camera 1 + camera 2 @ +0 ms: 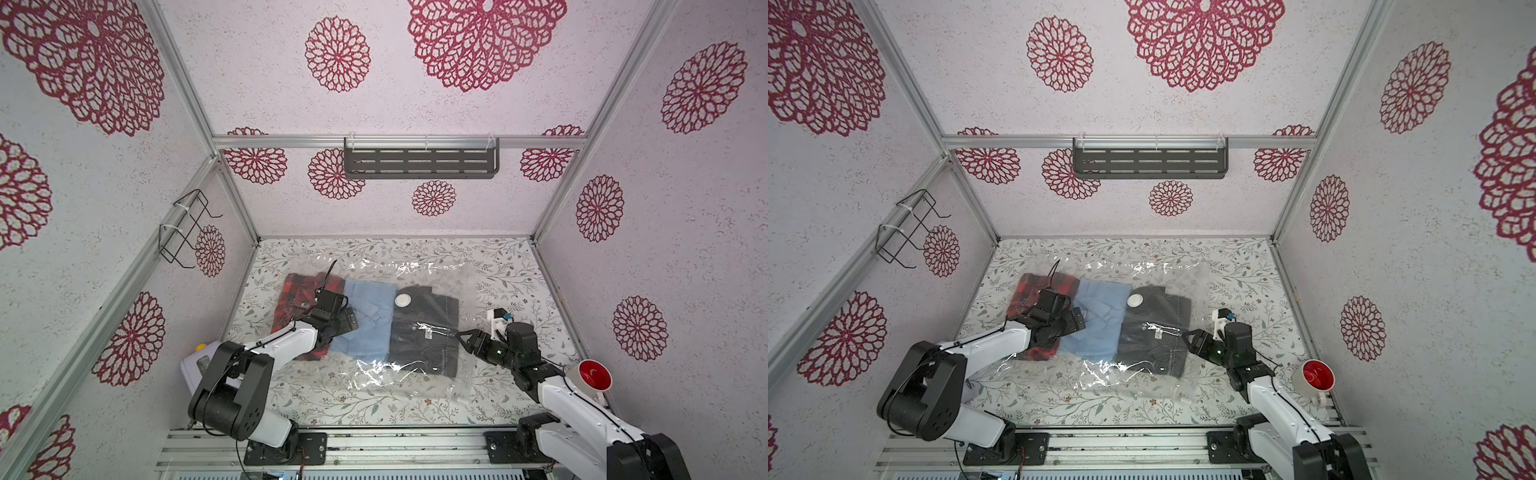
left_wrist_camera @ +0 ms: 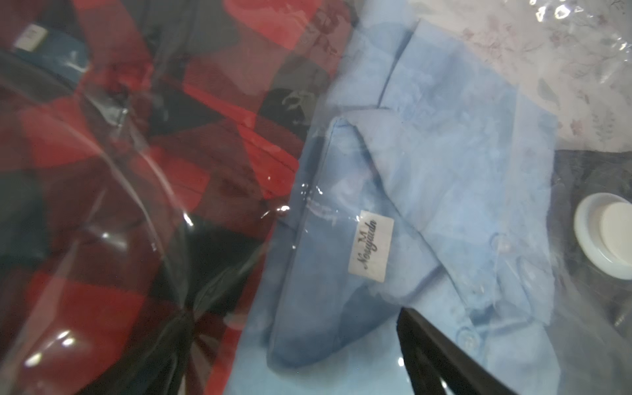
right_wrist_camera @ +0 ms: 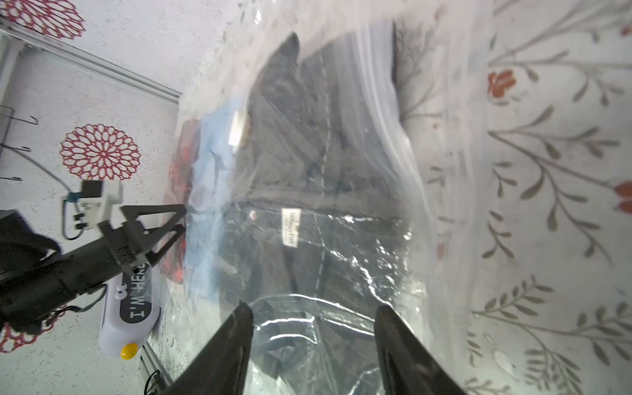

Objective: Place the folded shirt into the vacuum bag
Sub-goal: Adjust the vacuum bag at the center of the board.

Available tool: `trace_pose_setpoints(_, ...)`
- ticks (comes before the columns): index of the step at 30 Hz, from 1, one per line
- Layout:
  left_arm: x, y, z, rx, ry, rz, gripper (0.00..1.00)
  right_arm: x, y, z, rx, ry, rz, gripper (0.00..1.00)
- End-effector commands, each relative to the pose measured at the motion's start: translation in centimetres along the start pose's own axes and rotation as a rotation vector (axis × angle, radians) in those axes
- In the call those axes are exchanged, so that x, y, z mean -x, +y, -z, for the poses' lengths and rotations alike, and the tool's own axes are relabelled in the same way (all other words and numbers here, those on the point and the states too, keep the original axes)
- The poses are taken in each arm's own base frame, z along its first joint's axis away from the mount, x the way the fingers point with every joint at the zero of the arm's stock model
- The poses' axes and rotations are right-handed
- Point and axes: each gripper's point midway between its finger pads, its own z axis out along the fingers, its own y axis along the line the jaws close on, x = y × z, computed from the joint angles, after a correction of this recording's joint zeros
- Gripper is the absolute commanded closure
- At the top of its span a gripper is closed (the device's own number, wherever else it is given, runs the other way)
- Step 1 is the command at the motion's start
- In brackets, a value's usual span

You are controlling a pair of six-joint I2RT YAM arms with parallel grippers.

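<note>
Vacuum bag point(image 1: 432, 272) holds plaid shirt point(image 1: 296, 293), blue shirt point(image 1: 368, 305), dark shirt point(image 1: 428, 336).

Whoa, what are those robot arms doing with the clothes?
They are packing shirts into the vacuum bag. A red plaid shirt, a blue shirt and a dark shirt lie side by side inside it. The left gripper hovers open over the blue shirt. The right gripper is open beside the dark shirt.

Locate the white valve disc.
In both top views the valve disc sits mid-table on the vacuum bag, over the dark shirt's far corner beside the light blue shirt.
</note>
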Motion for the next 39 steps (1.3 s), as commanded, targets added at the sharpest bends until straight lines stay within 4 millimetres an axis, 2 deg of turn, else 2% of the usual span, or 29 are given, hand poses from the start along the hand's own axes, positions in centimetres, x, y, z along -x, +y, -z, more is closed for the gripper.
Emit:
trace_pose_setpoints(1,2.4,-1.6,-1.7,-0.065,-0.009,0.007,0.03,1.5,0.4,0.8,-0.026,-0.035,0.030,0.39)
trace_pose_setpoints(8,5.2,-3.5,-6.0,-0.114,0.040,-0.003,0.02,2.3,1.1,1.1,0.003,-0.052,0.021,0.39)
trace_pose_setpoints(12,7.3,-5.3,-7.5,-0.155,0.067,-0.027,0.00,2.0,3.0,0.6,0.093,-0.014,0.033,0.40)
trace_pose_setpoints(14,8.1,-5.8,-6.6,-0.166,0.046,-0.031,0.00,1.6,4.0,0.3,0.118,0.015,0.059,0.41)
trace_pose_setpoints(15,9.3,-6.2,-4.6,-0.183,0.006,-0.028,0.00,1.3,4.5,0.0,0.126,0.032,0.076,0.41)
trace_pose_setpoints(17,9.6,-5.8,-2.3,-0.169,-0.023,-0.020,0.01,0.7,5.4,-0.6,0.143,0.061,0.107,0.41)
trace_pose_setpoints(19,9.4,-4.1,0.6,-0.121,-0.061,-0.007,0.03,0.0,6.2,-1.4,0.157,0.094,0.134,0.41)
trace_pose_setpoints(22,7.8,0.1,4.7,-0.004,-0.133,0.041,0.03,-0.9,7.1,-2.7,0.166,0.139,0.171,0.41)
trace_pose_setpoints(25,5.5,3.3,7.4,0.053,-0.167,0.120,0.03,-1.1,7.5,-4.1,0.172,0.162,0.184,0.41)
trace_pose_setpoints(27,3.9,5.0,8.1,0.087,-0.163,0.179,0.03,-1.1,7.7,-5.0,0.174,0.176,0.190,0.41)
trace_pose_setpoints(30,1.9,6.8,8.1,0.122,-0.146,0.264,0.03,-1.3,7.3,-6.3,0.151,0.194,0.194,0.41)
trace_pose_setpoints(34,0.5,8.8,6.3,0.164,-0.125,0.369,0.03,-2.5,5.1,-8.0,0.087,0.231,0.172,0.42)
trace_pose_setpoints(37,0.4,10.0,4.4,0.192,-0.110,0.407,0.03,-4.7,2.4,-8.7,0.018,0.284,0.162,0.44)
trace_pose_setpoints(39,1.1,9.8,2.7,0.164,-0.092,0.412,0.03,-6.5,0.8,-8.6,-0.019,0.327,0.159,0.46)
